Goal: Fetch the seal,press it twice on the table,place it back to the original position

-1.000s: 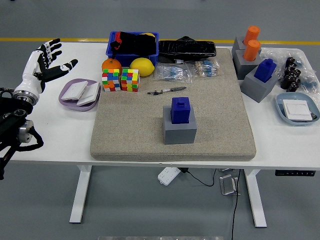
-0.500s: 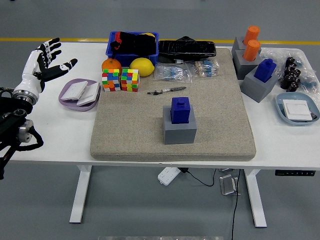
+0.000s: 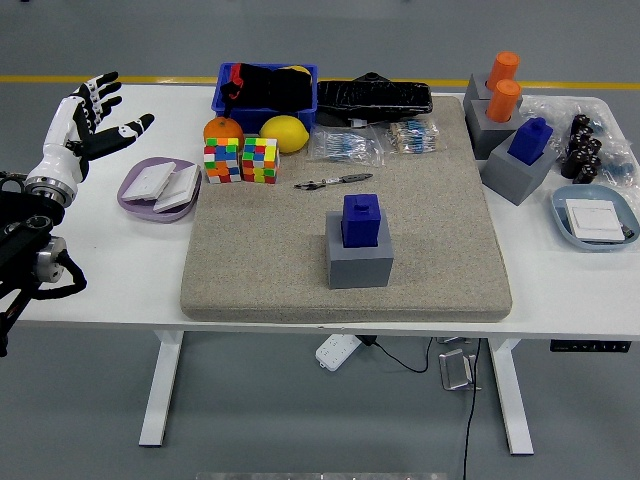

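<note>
The left robot hand [image 3: 93, 118] is seen at the far left, raised over the worktop's [image 3: 110, 260] left edge with all five fingers spread wide and nothing held. Against the picture from a second ago it has been lifted slightly and tipped a little further outward — a small shift, no more. No approach toward the middle of the worktop can be read from it, so the fetch is judged not yet begun; the right robot hand is not in view at all.

Just to the right of the hand, a lilac tray [image 3: 133, 199] with white pads is set on the bare worktop, and beyond it two colourful cubes [image 3: 241, 160] are placed at the back-left corner of the grey mat [image 3: 440, 250], in front of an orange and a lemon.

The seal [image 3: 360, 219] — a blue block with a narrower neck on top — is found at the mat's centre, seated upright in its grey holder [image 3: 359, 261], unmoved between the pictures. Its sides are square and plain, so a pinch across two opposite faces is judged workable. It stands well apart from the left hand.

Further right, a second blue seal [image 3: 530, 139] and two orange ones [image 3: 503, 85] are seated in grey holders of their own at the mat's far-right corner.
</note>
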Controlling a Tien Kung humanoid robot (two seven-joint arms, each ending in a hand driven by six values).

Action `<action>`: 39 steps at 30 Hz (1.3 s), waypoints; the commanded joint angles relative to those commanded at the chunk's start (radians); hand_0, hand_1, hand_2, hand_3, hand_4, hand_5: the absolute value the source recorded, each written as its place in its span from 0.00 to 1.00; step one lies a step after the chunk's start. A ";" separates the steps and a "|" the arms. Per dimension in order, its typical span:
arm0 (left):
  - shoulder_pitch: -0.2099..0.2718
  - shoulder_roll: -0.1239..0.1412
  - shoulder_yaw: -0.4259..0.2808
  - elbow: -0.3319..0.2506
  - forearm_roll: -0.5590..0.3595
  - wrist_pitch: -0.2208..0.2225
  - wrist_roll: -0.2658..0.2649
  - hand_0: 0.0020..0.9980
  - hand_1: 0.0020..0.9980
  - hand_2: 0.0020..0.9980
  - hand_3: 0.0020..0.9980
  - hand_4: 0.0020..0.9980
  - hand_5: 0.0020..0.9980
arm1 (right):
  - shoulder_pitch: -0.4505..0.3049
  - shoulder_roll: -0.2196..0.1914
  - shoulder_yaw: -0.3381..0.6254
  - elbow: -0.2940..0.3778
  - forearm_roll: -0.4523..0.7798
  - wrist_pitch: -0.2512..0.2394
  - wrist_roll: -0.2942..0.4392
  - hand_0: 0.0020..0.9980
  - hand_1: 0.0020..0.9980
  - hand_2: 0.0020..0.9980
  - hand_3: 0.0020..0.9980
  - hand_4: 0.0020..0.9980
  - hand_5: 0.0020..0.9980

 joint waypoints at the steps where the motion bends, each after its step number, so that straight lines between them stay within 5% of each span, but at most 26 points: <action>1: 0.000 0.000 0.000 0.000 0.000 0.000 0.000 0.95 0.88 0.90 0.88 0.87 0.08 | 0.000 0.000 0.001 0.000 0.000 0.000 0.000 0.89 0.75 0.73 0.75 0.83 0.53; 39: 0.006 -0.002 -0.002 -0.002 0.002 -0.001 0.001 0.95 0.88 0.90 0.89 0.87 0.08 | 0.007 -0.002 -0.015 0.000 0.006 -0.001 -0.002 0.89 0.75 0.73 0.74 0.83 0.53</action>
